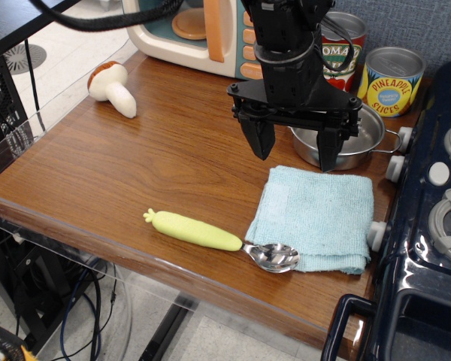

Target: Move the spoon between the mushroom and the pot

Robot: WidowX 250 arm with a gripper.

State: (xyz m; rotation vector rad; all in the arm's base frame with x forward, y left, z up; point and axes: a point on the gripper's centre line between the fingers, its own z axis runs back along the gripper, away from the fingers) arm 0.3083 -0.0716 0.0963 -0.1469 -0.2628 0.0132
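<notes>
The spoon [214,238] lies near the table's front edge, its pale yellow-green handle pointing left and its shiny bowl touching the blue cloth. The mushroom [113,86] lies on its side at the back left. The steel pot [351,141] stands at the back right, partly hidden behind the gripper. My gripper [296,148] hangs open and empty above the table, between the cloth and the pot, well above and behind the spoon.
A folded light blue cloth [316,218] lies in front of the pot. A tomato can [341,50] and a pineapple can [391,80] stand behind the pot. A toy microwave [203,34] is at the back. A dark toy stove [428,218] borders the right side.
</notes>
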